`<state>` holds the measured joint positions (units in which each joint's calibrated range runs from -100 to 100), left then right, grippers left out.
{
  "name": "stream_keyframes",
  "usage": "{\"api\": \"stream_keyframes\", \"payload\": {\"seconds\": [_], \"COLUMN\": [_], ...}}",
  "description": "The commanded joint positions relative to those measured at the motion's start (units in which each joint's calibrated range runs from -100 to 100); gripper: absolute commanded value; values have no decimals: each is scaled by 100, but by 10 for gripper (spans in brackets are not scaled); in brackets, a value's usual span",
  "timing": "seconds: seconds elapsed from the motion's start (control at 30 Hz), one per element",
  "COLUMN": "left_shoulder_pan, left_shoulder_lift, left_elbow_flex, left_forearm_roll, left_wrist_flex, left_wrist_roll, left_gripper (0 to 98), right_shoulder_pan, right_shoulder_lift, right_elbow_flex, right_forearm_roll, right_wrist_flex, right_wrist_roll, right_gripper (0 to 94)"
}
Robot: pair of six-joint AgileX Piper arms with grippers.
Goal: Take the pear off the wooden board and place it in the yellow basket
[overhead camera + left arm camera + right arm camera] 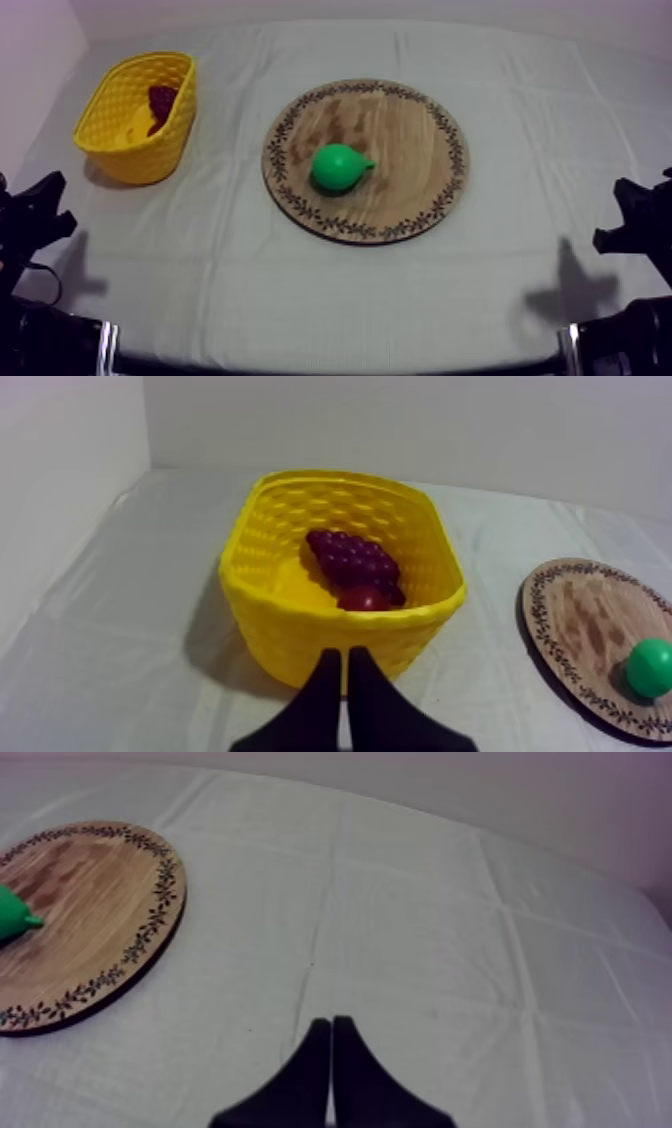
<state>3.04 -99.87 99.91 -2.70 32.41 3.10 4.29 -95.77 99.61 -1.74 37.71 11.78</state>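
Observation:
A green pear (340, 166) lies on the round wooden board (420, 130) in the middle of the table, stem pointing right. The yellow basket (115, 135) stands at the far left and holds a bunch of dark grapes (352, 560) and a small red fruit (364, 599). My left gripper (345, 658) is shut on nothing, its fingers a narrow wedge just short of the basket (300, 641); it is raised at the table's left edge (40, 205). My right gripper (331, 1026) is shut too, over bare cloth to the right of the board (110, 922), resting at the right edge (630, 215). The pear's edge (12, 914) shows on the board.
The grey-white cloth (330, 290) lies flat with fold creases between board and front edge. The pear (652, 667) and the board's rim (560, 666) lie to the right of the basket. A pale wall rises behind the table.

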Motion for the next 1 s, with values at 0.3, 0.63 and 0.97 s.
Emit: {"api": "stream_keyframes", "payload": {"seconds": [0.3, 0.63, 0.97], "left_shoulder_pan": [11, 11, 108], "left_shoulder_lift": [-13, -13, 500], "left_elbow_flex": [-92, -74, -795], "left_forearm_roll": [43, 50, -58], "left_wrist_flex": [389, 155, 154], "left_wrist_roll": [413, 261, 231], "left_gripper": [3, 8, 19], "right_shoulder_pan": [2, 0, 5], "right_shoulder_lift": [1, 1, 1], "right_elbow_flex": [5, 5, 5], "right_forearm_roll": [1, 1, 1], "right_wrist_flex": [3, 3, 3], "right_wrist_roll": [3, 2, 4], "right_gripper": [5, 5, 5]}}
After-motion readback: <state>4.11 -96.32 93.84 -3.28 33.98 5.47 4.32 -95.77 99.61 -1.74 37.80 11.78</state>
